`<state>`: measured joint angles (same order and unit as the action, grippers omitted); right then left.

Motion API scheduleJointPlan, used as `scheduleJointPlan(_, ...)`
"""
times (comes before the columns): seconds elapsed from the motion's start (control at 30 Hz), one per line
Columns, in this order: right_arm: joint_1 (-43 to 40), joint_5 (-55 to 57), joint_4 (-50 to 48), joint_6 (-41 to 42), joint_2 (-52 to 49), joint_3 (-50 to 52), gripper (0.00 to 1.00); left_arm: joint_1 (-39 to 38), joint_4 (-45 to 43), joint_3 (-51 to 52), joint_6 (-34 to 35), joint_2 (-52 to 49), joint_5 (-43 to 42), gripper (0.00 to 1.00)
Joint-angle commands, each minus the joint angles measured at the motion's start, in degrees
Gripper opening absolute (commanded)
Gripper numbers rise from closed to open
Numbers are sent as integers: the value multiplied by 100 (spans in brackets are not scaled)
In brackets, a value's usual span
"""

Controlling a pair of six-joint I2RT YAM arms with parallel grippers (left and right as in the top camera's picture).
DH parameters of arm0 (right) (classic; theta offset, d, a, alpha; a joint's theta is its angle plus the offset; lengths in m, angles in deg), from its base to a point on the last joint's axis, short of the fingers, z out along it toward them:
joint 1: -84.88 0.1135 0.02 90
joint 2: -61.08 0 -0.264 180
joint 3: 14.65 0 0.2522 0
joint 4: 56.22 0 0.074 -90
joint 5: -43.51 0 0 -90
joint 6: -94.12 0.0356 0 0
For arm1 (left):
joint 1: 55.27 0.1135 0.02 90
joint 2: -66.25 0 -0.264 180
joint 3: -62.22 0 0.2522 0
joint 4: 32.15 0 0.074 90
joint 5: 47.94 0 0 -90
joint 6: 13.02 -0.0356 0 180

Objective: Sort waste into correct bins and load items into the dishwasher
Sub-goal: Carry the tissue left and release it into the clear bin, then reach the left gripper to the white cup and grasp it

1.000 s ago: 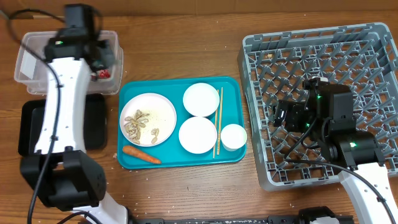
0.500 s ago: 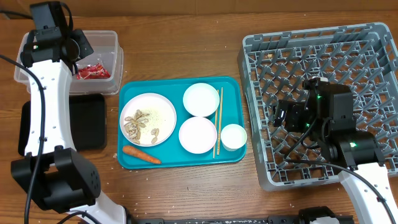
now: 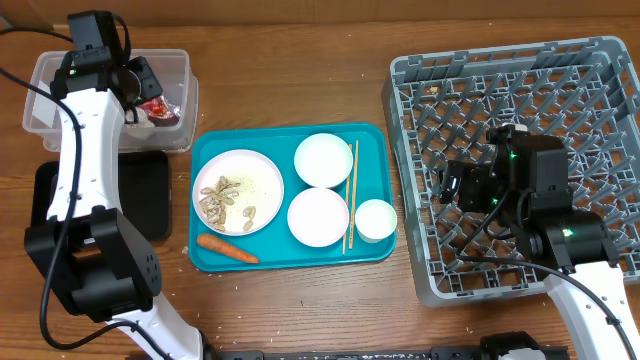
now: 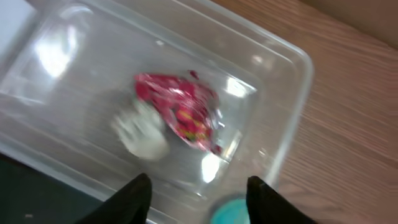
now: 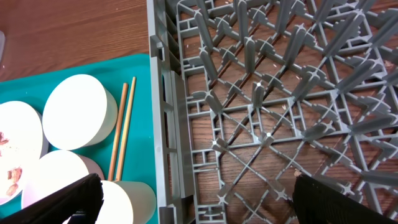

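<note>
My left gripper (image 3: 140, 85) hangs open over the clear tub (image 3: 50, 90) at the far left. Beneath it a crumpled red foil wrapper (image 4: 180, 112) and a whitish scrap (image 4: 142, 130) lie on the tub floor, and nothing sits between the fingers (image 4: 134, 199). The right gripper (image 5: 199, 199) is open wide and empty above the left part of the grey dish rack (image 3: 560, 90). On the teal tray (image 3: 290, 138) sit a white plate (image 3: 262, 180) with nut scraps (image 3: 222, 200), a carrot (image 3: 227, 247), two bowls (image 3: 323, 159) (image 3: 318, 216), a cup (image 3: 376, 220) and chopsticks (image 3: 351, 195).
A black tray (image 3: 150, 195) lies in front of the clear tub, left of the teal tray. My left arm reaches across both bins. The rack's upright pegs (image 5: 249, 68) stand under the right wrist. Bare wooden table (image 3: 300, 300) runs along the front.
My left jaws have parted from shut to open, and the red wrapper now lies loose in the clear tub. The left wrist shifted over the tub. The right arm stayed still.
</note>
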<state>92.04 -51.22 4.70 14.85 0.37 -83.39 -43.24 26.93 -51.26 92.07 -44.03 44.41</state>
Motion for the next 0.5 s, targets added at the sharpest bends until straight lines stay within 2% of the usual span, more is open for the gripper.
scheduleJointPlan(0.0,-15,-50,-31,22,35,-136,100,-208,42,-42,13,339,-1010,55)
scheduleJointPlan(0.23,-13,-74,-26,22,35,-136,100,-1196,483,-39,-256,350,-1134,61)
scheduleJointPlan(0.33,-11,-380,-50,22,26,-136,100,-1515,739,-39,-352,345,-1099,65)
scheduleJointPlan(0.47,0,-1064,-136,13,-68,-136,96,-1698,1239,-39,-350,345,-1093,64)
